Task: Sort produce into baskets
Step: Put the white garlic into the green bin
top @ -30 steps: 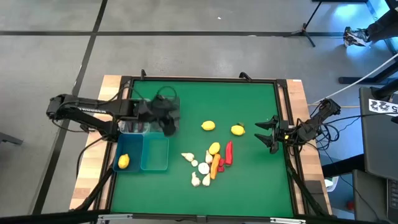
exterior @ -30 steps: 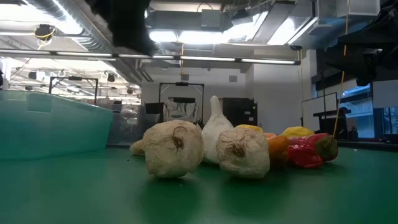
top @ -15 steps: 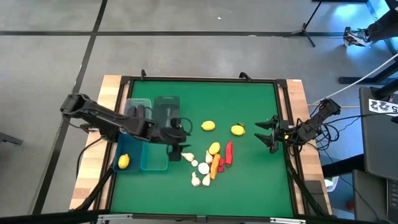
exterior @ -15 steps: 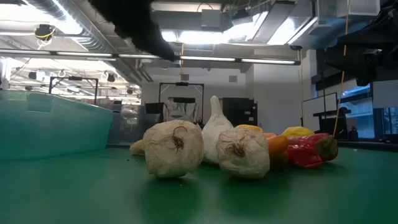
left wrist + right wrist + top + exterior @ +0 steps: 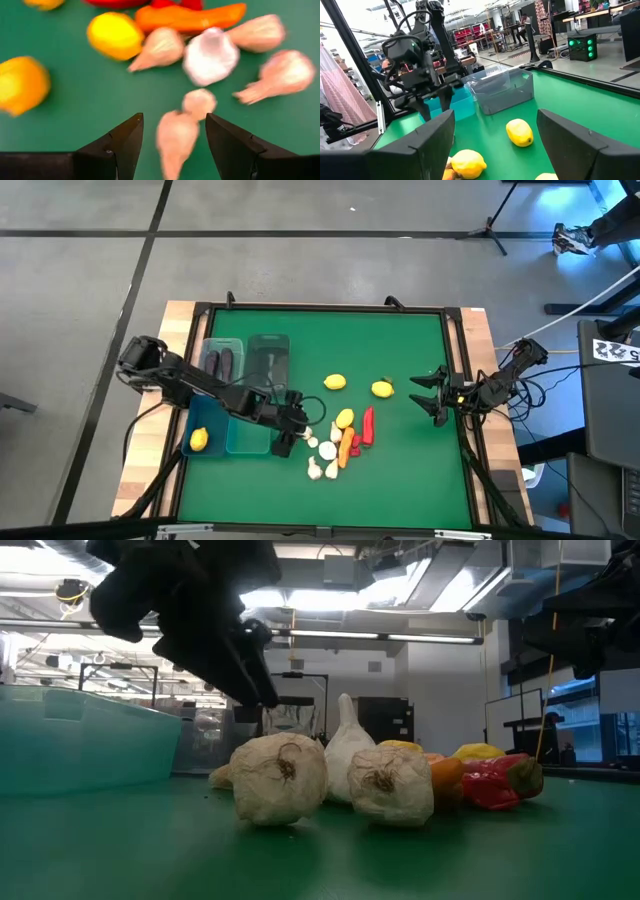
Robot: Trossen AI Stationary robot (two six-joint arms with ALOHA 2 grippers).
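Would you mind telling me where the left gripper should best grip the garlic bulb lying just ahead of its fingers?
Probably across its rounded body, coming straight down. In the left wrist view this garlic bulb lies on its side, lengthwise between the open fingers of the left gripper; its tapered stem end would likely slip.

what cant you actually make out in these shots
- Low view: the left gripper is a dark backlit shape, so its fingers can't be read there.
- Low view: the pile behind the two front garlic bulbs is mostly hidden by them.
- Left wrist view: the produce is motion-blurred; the garlic bulb between the fingers has no clear outline.
- High view: the clear bin holds two long dark items, but exactly what they are can't be made out for sure.
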